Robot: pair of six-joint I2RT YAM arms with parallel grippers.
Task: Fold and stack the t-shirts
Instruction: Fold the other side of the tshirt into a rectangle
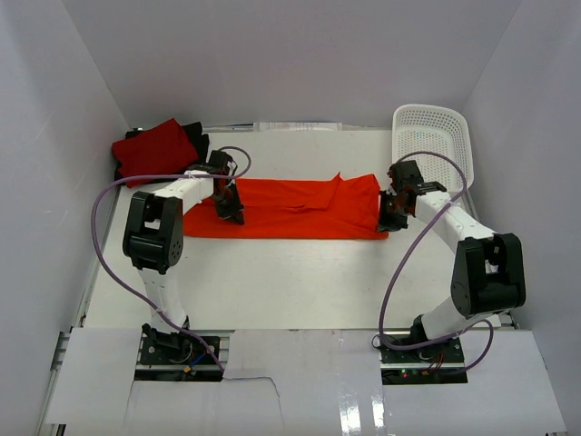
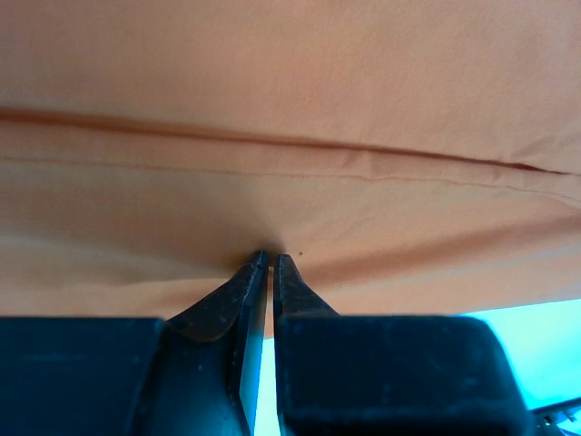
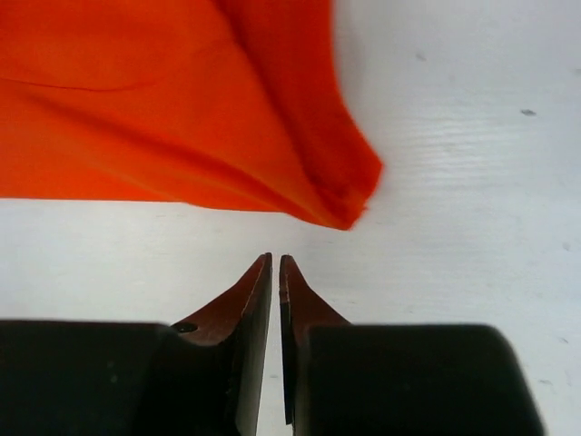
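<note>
The bright orange t-shirt [image 1: 300,207] lies as a long folded strip across the middle of the table. My left gripper [image 1: 231,207] is over its left part. In the left wrist view the cloth [image 2: 290,136] fills the frame, and the left gripper [image 2: 270,256] is shut with its tips just over the cloth, holding nothing. My right gripper [image 1: 390,216] is shut and empty just off the shirt's right end; its tips [image 3: 275,259] hover above bare table below the shirt's corner [image 3: 349,213]. The crimson t-shirt [image 1: 154,150] lies on the black one [image 1: 198,138] at the back left.
A white perforated basket [image 1: 434,136] stands at the back right corner. White walls enclose the table [image 1: 290,282] on three sides. Purple cables loop beside both arms.
</note>
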